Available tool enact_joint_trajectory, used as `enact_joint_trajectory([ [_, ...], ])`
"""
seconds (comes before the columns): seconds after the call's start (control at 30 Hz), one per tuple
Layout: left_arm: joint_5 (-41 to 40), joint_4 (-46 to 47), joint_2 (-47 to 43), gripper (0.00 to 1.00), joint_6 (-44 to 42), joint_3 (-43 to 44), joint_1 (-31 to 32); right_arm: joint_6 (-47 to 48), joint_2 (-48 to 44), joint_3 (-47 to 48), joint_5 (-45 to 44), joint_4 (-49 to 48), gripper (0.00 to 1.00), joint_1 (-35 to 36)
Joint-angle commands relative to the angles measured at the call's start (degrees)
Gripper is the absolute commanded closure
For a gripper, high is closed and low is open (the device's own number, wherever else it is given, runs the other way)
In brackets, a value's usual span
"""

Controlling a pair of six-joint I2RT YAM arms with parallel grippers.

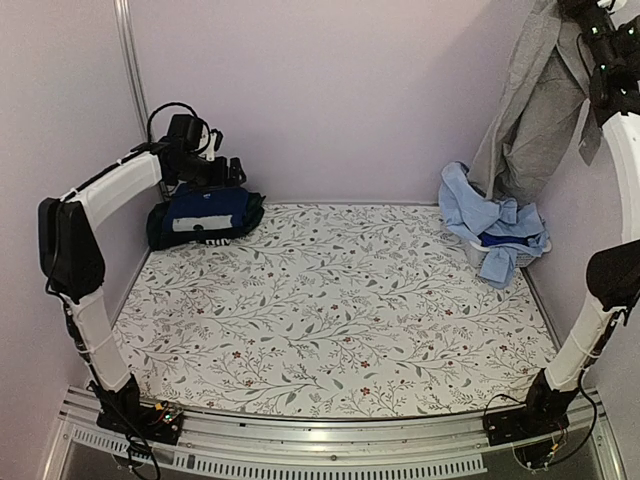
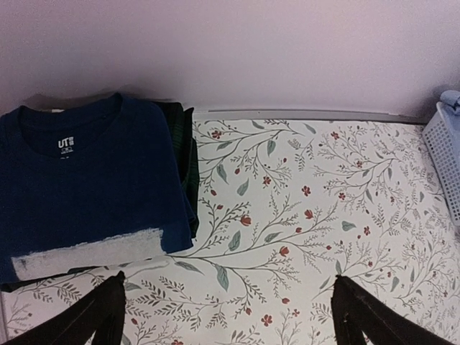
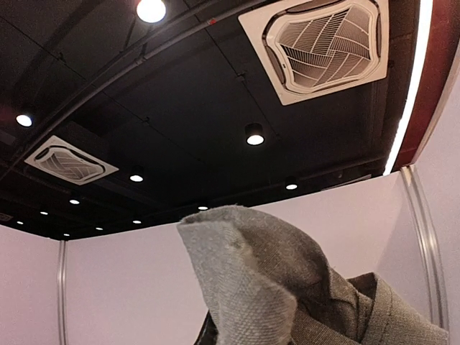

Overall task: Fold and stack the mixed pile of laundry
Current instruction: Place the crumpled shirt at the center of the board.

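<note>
Stack at ten o'clock on the counter: a folded navy blue cotton T-shirt (image 2: 86, 187) with a white printed bar lies on top. A dark green plaid cloth (image 2: 183, 162) peeks out from under its right edge. My left arm hangs just above that corner. Its jaws are spread as wide as they go, with nothing between them but the white sheet printed with leafy vines (image 1: 330, 300). They touch neither the stack nor the sheet.

Over at two o'clock, a white slatted plastic basket (image 2: 442, 158) holds crumpled light blue cotton shirts (image 1: 470, 205), which spill over its rim.

Above the basket, toward one o'clock, a grey woven collared shirt (image 1: 530, 110) dangles full length from my right arm, which is raised high. The right jaws are pinched together on a bunch of that grey cloth. The wrist view shows the fabric rising in front of the lens, but the fingertips themselves are hidden behind it.

I judge the step in hand to be getting the grey shirt out and laid flat for folding. To do that well I would:

- Lift until the hem is free of the basket and the blue shirts, so nothing is dragged out with it.
- Carry it toward the middle of the counter.
- Let the lower edge land first, then draw back toward six o'clock so the cloth spreads instead of heaping.
- Bring the open left jaws across from ten o'clock to take a shoulder or collar corner, since one pinch point leaves the shirt twisted.

The finished stack should stay untouched.
</note>
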State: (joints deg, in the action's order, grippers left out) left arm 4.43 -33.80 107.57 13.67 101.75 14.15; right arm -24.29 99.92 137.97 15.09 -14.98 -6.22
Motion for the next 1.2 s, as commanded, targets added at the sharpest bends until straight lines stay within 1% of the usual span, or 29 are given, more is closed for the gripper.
enact_joint_trajectory([
  [0.0, 1.4, -0.3, 1.5, 0.0, 0.6, 2.1, -0.5, -6.4, 1.1, 4.0, 5.7, -7.5, 1.0, 6.9],
  [0.23, 1.1, -0.3, 1.2, 0.0, 1.2, 2.1, -0.6, -10.4, 3.3, 6.7, 6.7, -11.8, 1.0, 21.4],
  [0.33, 1.2, -0.3, 1.0, 0.0, 1.5, 2.0, -0.6, -13.3, 5.1, 8.2, 6.8, -14.1, 1.0, 27.4],
  [0.47, 1.3, -0.3, 0.8, 0.0, 1.9, 1.9, -0.7, -14.8, 8.2, 10.8, 6.1, -15.9, 1.0, 35.5],
  [0.57, 1.3, -0.3, 0.6, 0.0, 2.1, 1.8, -0.6, -17.5, 10.4, 11.4, 5.6, -17.5, 1.0, 40.5],
  [0.67, 1.3, -0.3, 0.2, 0.0, 2.5, 1.3, -0.7, -17.8, 12.5, 12.1, 5.2, -17.9, 1.0, 44.5],
  [0.87, 1.2, 0.1, -1.4, 0.0, 3.0, -0.9, -0.6, -19.1, 14.4, 12.1, 5.5, -18.0, 1.0, 48.3],
  [0.97, 1.3, 0.7, -2.4, 0.0, 3.5, -2.7, -0.7, -16.4, 13.4, 9.8, 5.1, -16.1, 1.0, 47.8],
  [1.03, 1.8, 1.6, -3.3, 0.0, 3.8, -4.3, -0.6, -15.0, 13.3, 8.2, 5.3, -13.2, 1.0, 46.0],
  [1.07, 2.0, 1.8, -3.6, 0.0, 3.8, -5.0, -0.7, -15.3, 12.9, 4.7, 5.4, -12.5, 1.0, 44.9],
  [1.17, 2.1, 2.8, -5.0, 0.0, 4.2, -7.3, -0.7, -16.2, 8.0, -13.1, 6.1, -12.1, 1.0, 42.7],
])
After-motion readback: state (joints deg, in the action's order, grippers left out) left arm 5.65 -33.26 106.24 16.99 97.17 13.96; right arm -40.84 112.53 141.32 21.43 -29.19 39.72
